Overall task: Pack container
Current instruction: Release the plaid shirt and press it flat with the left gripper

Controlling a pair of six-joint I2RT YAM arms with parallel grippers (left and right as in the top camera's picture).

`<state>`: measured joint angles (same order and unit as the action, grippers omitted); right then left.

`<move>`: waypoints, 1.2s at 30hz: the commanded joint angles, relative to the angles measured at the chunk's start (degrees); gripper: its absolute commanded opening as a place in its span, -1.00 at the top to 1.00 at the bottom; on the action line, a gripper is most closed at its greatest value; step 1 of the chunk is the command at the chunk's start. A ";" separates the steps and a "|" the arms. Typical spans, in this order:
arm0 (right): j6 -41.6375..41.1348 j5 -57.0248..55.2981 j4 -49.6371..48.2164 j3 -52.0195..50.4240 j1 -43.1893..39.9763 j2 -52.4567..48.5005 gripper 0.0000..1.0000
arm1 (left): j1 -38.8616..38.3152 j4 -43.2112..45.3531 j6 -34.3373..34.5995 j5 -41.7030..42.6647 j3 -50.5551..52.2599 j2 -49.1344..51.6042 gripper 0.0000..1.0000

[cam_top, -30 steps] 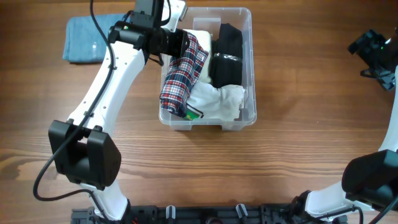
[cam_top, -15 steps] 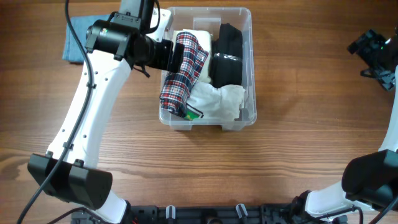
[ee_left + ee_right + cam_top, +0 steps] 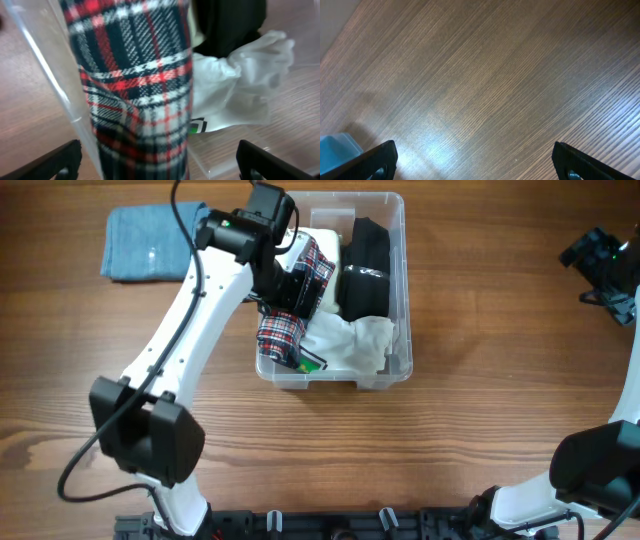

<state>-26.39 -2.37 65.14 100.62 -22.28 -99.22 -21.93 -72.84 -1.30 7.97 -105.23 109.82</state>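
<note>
The clear container [image 3: 405, 240] stands at the middle back of the table. It holds a black garment [image 3: 366, 265], a white garment [image 3: 352, 340] and a red, navy and white plaid garment [image 3: 285, 320] that lies along the left wall, its lower end bulging over the rim. My left gripper [image 3: 300, 280] hovers over the plaid garment [image 3: 140, 100], open wide, its fingertips [image 3: 55, 162] well apart on either side of the cloth and not pressing it. My right gripper [image 3: 605, 265] hangs open at the far right over bare wood [image 3: 480, 90].
A folded blue towel [image 3: 148, 242] lies on the table left of the container, behind my left arm. The container's left wall [image 3: 50, 75] runs close beside the plaid cloth. A pale blue corner [image 3: 335, 150] shows at the right wrist view's lower left.
My left gripper has opened and let go of the plaid garment, which now rests in the container. The left arm shifted toward the front over it. The right arm has not moved.
</note>
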 commanded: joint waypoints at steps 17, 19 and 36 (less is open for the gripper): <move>-0.74 0.52 -0.20 -0.24 0.09 -0.42 -1.00 | -11.15 -1.62 6.38 4.74 -0.42 1.75 -0.15; -0.74 0.52 -0.20 -0.24 0.09 -0.42 -1.00 | -12.44 -1.62 7.06 4.90 -0.42 1.75 -0.15; -0.74 0.52 -0.20 -0.24 0.09 -0.42 -0.99 | -13.46 11.85 8.04 2.56 -0.42 1.86 -0.02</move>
<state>-26.39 -2.37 65.17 100.62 -22.28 -99.22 -35.88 -62.30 6.24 12.01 -105.23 111.37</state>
